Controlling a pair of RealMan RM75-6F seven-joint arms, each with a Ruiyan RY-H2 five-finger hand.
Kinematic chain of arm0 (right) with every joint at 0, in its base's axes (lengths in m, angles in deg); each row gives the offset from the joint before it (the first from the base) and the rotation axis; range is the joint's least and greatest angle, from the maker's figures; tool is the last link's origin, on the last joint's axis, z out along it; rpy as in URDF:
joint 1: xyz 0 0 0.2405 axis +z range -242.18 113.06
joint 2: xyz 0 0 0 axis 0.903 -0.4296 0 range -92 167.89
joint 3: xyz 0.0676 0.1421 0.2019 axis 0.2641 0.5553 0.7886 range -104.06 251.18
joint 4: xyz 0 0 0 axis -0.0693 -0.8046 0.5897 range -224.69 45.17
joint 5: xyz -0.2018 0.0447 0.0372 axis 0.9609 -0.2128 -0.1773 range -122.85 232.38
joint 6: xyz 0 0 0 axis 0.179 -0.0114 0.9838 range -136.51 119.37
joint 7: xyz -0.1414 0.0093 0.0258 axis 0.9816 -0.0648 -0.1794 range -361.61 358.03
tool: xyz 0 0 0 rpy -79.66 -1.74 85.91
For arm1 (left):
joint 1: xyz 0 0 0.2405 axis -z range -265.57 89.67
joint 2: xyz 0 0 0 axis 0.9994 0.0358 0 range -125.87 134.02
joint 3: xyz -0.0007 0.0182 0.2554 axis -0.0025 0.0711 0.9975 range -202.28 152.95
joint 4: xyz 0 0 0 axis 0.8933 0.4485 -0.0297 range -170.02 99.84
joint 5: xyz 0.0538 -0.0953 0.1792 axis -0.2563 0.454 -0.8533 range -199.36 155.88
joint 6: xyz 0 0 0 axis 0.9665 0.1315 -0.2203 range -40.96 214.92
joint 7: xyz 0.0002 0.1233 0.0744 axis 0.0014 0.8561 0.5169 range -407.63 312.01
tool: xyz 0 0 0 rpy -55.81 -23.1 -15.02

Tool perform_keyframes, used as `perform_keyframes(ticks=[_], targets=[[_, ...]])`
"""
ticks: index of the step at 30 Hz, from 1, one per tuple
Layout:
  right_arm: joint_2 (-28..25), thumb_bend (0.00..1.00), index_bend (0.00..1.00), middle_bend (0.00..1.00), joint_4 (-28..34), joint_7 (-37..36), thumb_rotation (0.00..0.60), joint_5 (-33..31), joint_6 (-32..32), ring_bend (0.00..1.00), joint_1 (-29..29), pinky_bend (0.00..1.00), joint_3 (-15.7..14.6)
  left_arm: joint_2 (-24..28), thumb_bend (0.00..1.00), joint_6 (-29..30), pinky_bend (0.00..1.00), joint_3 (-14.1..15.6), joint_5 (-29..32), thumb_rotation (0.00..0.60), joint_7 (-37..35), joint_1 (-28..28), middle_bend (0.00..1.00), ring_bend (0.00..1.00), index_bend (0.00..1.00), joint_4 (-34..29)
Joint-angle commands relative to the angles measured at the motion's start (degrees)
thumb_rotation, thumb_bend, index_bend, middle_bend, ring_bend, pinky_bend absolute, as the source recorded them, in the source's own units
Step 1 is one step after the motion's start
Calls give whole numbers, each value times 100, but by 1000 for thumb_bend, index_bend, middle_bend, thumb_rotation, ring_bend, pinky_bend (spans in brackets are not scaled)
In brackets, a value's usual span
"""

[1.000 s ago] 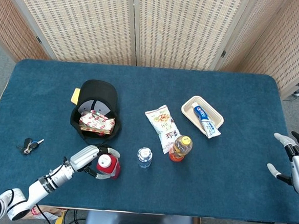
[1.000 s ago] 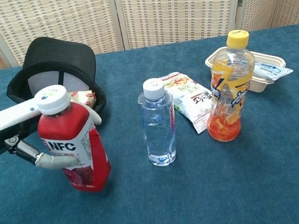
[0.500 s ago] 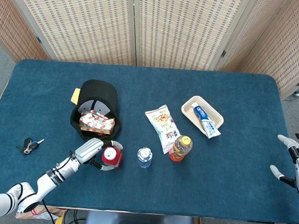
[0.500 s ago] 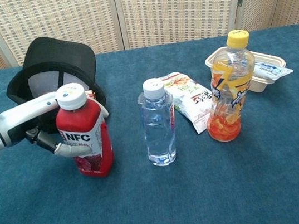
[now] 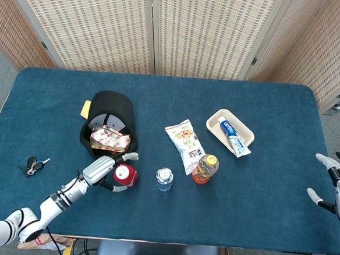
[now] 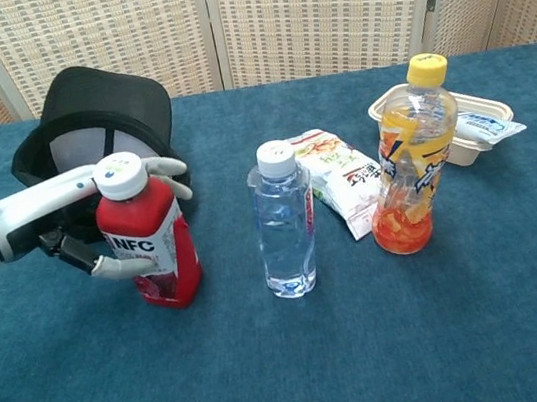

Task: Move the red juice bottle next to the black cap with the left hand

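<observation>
The red juice bottle (image 5: 124, 174) (image 6: 154, 248) stands upright on the blue table, just in front of the black cap (image 5: 110, 109) (image 6: 103, 109). My left hand (image 5: 100, 170) (image 6: 56, 200) is at the bottle's left side. Its fingers (image 6: 160, 166) lie straight and spread behind the bottle's neck, and its thumb (image 6: 117, 269) still rests against the label. My right hand (image 5: 335, 186) hangs open over the table's right edge, holding nothing; it shows only in the head view.
A clear water bottle (image 5: 164, 179) (image 6: 285, 224) stands right of the red one, then an orange juice bottle (image 5: 205, 168) (image 6: 414, 159). A snack packet (image 5: 185, 141), a tray (image 5: 215, 118) with toothpaste and keys (image 5: 33, 165) also lie here. A red-white packet (image 5: 109, 139) sits in the cap.
The left hand carried the red bottle away from the front edge toward the cap and stood it upright. Its fingers have since straightened off the bottle. The right hand barely moved.
</observation>
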Motion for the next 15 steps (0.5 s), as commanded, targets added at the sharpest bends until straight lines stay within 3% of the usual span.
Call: perform_keyframes(ticks=[1, 15], targets=[[-7, 202, 216, 272, -7, -7, 600, 5, -1, 96, 5, 177, 6, 93, 186, 92, 70, -11, 24, 600, 3, -63, 25, 0, 2, -111], [11, 203, 216, 272, -121, -143, 600, 45, 11, 96, 7, 177, -12, 1145, 186, 279, 66, 162, 107, 600, 711, -412, 0, 0, 0, -1331]])
